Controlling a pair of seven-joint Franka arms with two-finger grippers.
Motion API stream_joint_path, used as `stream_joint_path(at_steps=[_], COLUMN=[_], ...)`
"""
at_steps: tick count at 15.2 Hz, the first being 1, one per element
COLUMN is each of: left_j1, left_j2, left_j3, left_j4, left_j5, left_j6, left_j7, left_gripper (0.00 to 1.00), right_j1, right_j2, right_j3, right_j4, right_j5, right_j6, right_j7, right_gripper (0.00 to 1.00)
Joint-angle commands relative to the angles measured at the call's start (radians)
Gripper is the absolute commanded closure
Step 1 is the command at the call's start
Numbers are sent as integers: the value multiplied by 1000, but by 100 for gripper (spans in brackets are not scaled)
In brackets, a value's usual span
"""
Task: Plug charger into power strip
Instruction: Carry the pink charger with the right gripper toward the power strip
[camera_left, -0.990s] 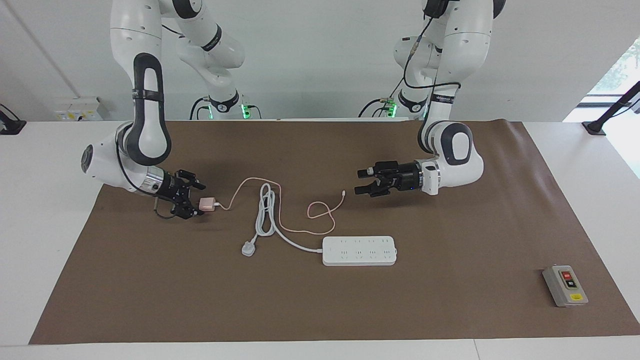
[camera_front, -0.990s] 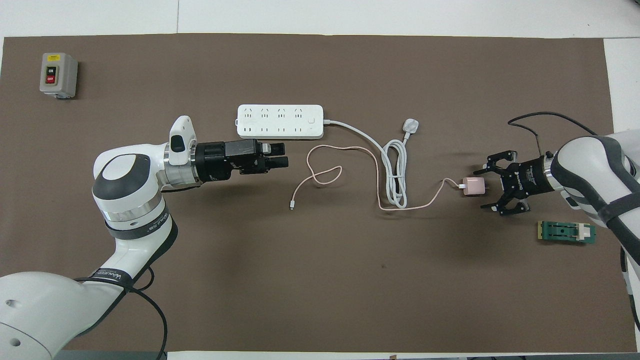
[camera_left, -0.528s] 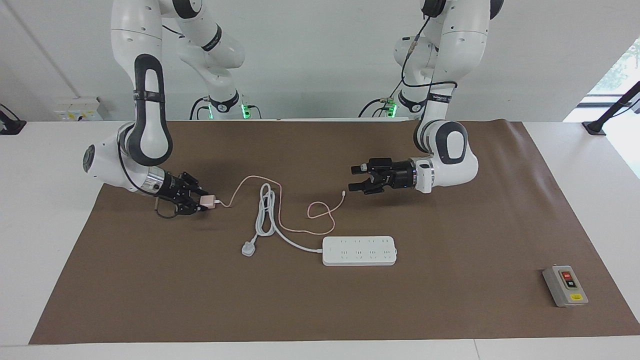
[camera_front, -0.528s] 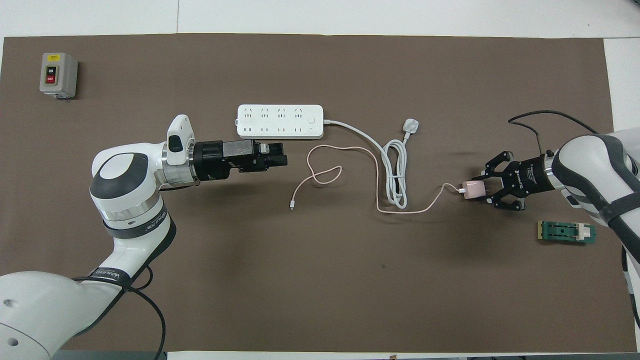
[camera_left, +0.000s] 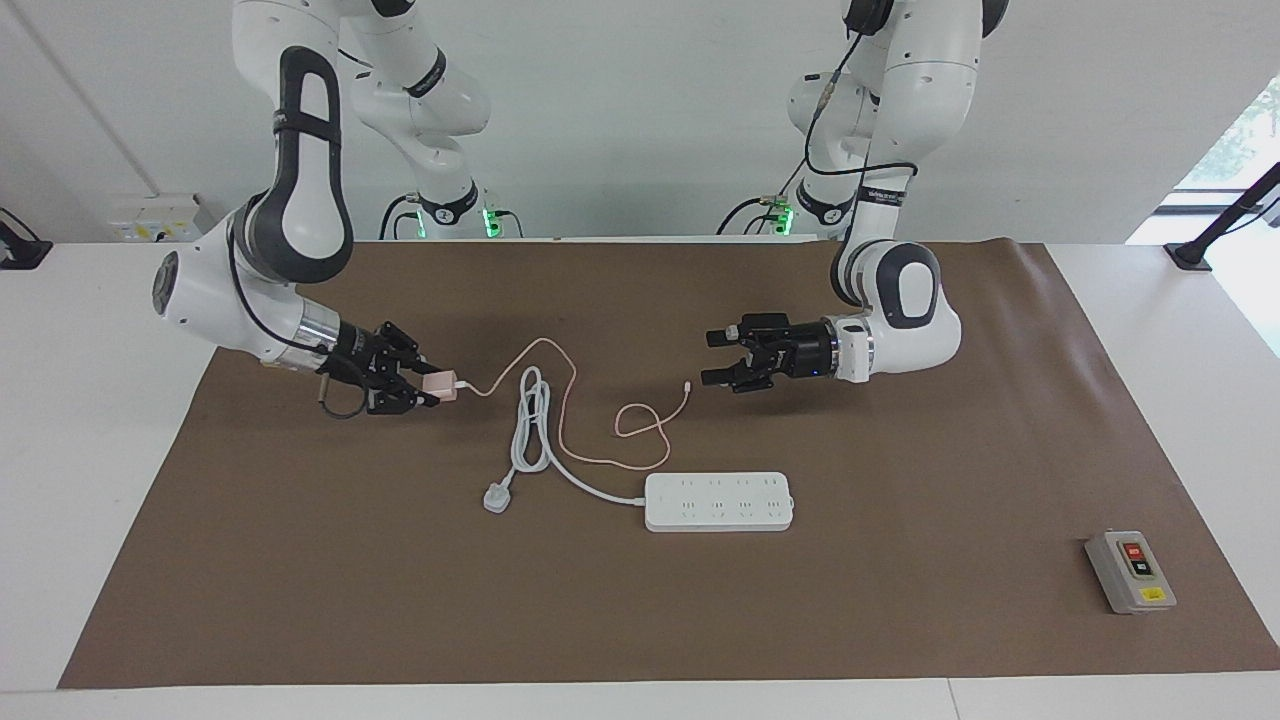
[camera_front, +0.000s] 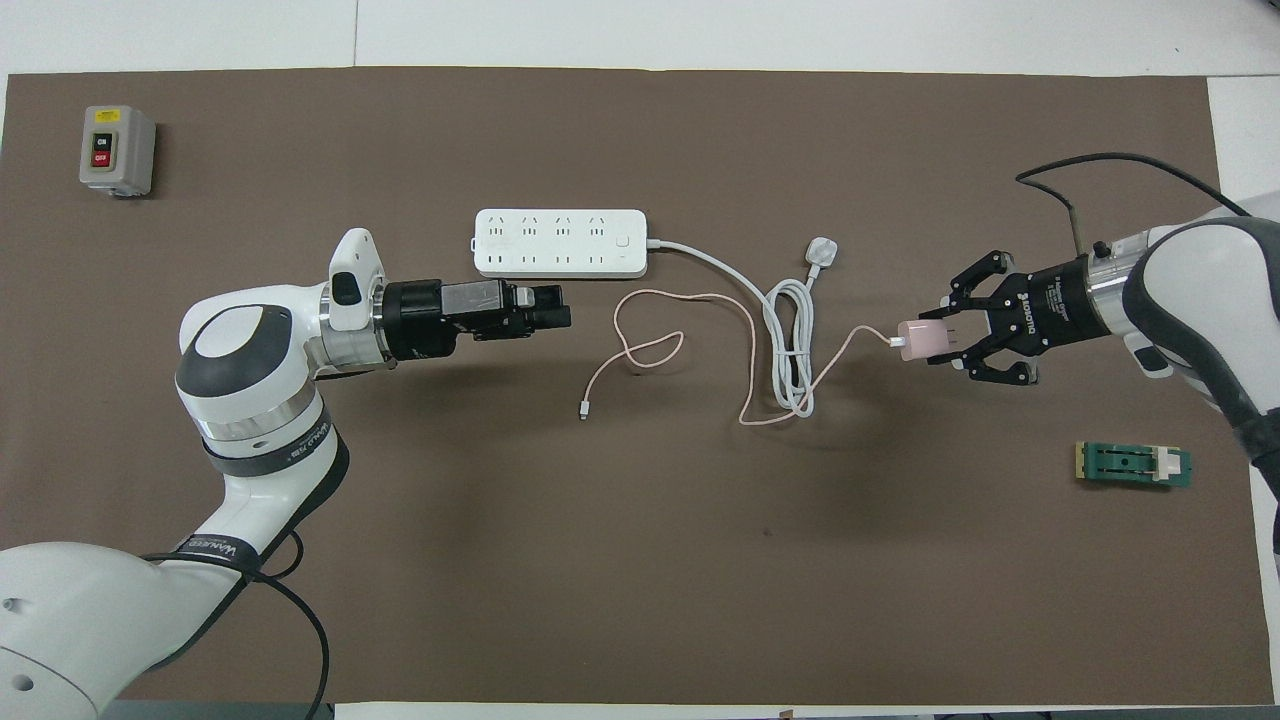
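Observation:
The pale pink charger (camera_left: 441, 385) (camera_front: 921, 339) is held in my right gripper (camera_left: 425, 384) (camera_front: 946, 338), which is shut on it a little above the mat at the right arm's end. Its thin pink cable (camera_left: 640, 420) (camera_front: 650, 350) trails in loops over the mat toward the middle. The white power strip (camera_left: 718, 501) (camera_front: 560, 243) lies flat in the middle of the mat, farther from the robots than the cable loops. My left gripper (camera_left: 708, 358) (camera_front: 568, 308) is open and empty, hovering over the mat beside the cable's free end.
The strip's thick white cord and three-pin plug (camera_left: 497, 497) (camera_front: 821, 250) lie coiled between the charger and the strip. A grey box with red and black buttons (camera_left: 1130, 571) (camera_front: 116, 150) sits at the left arm's end. A small green part (camera_front: 1133, 465) lies near the right arm.
My right gripper has shut on the charger, lifted it off the mat and carried it a little toward the white cord, dragging the cable. The left gripper has barely moved.

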Motion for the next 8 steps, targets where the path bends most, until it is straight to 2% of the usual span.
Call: stream_joint_path(at_steps=[1, 5, 8], left_j1=[-1, 1, 11], left_j2=[-6, -6, -6], left_j3=[6, 5, 6], left_j4=[3, 4, 3], left_j5=[-3, -3, -3], left_j6=[3, 0, 0], left_j7=[13, 14, 16], left_gripper=[0, 0, 0], right_j1=[75, 197, 287], right_j2=[-39, -50, -50], right_j3=[3, 3, 3], right_j4=[37, 94, 96], right_j5=[18, 76, 113], right_j6=[-12, 4, 72], right_j7=[126, 267, 315], right_gripper=[100, 100, 100])
